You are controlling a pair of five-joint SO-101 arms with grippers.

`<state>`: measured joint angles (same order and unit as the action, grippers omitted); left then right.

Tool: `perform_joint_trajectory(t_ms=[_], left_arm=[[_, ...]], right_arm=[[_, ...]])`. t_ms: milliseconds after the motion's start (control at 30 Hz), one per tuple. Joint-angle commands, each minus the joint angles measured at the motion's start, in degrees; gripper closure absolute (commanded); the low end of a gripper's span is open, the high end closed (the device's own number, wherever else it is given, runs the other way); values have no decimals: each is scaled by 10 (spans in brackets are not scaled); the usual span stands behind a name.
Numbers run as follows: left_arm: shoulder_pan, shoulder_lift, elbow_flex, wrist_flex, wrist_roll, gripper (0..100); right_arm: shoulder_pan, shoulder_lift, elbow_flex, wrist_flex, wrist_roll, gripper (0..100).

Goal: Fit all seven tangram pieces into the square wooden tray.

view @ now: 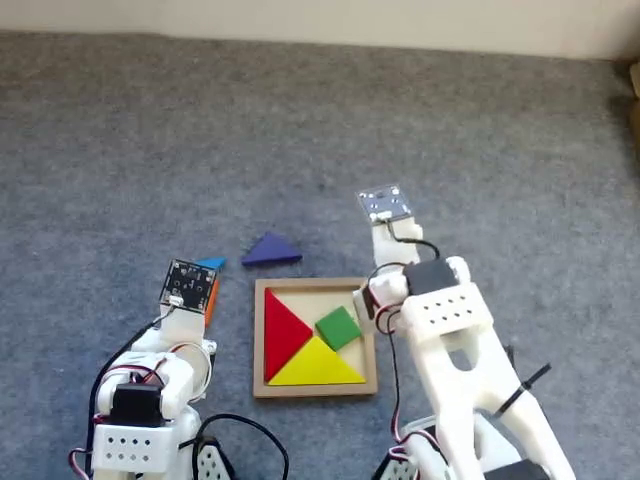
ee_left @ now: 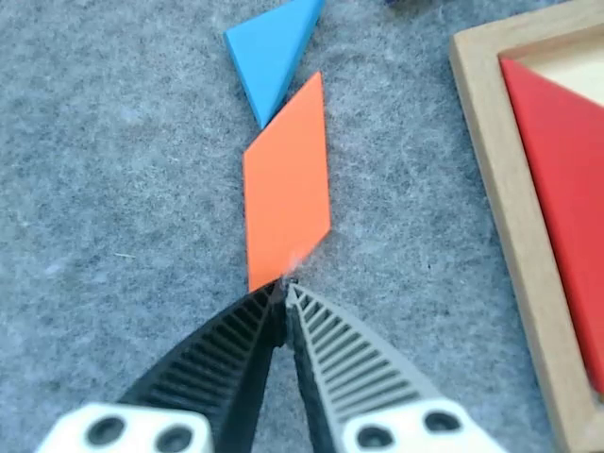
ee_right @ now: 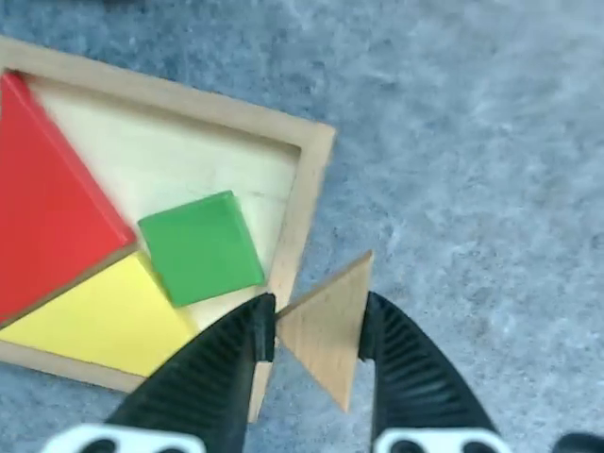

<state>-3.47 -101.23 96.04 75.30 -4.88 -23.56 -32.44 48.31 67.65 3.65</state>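
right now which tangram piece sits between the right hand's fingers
The bare wooden triangle, gripped by the right hand just outside the tray rim; the red triangle, yellow triangle and green square lie inside it.

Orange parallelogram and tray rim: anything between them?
No. Bare grey carpet separates the orange parallelogram from the tray, as the left wrist view shows.

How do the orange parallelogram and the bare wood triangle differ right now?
Look: the orange parallelogram is painted and four-sided; the wood triangle is unpainted.
Hold: the orange parallelogram lies free on the carpet, with the shut left gripper at its corner; the wood triangle is clamped in the right gripper.
Place: the orange parallelogram lies beside the blue triangle; the wood triangle is at the rim of the tray.
Shared: neither is in the tray.
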Motion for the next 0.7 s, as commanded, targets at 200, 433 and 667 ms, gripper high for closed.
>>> perform_joint_trajectory(t_ms=[200, 433, 667], left_arm=[[-6, -28, 12, 3, -4, 992], [-6, -28, 12, 3, -4, 992], [-6, -28, 12, 3, -4, 992]], right_arm=[[-80, -28, 0, 4, -11, 902], [-141, -27, 3, 2, -170, 899], [-142, -27, 95, -86, -173, 899]])
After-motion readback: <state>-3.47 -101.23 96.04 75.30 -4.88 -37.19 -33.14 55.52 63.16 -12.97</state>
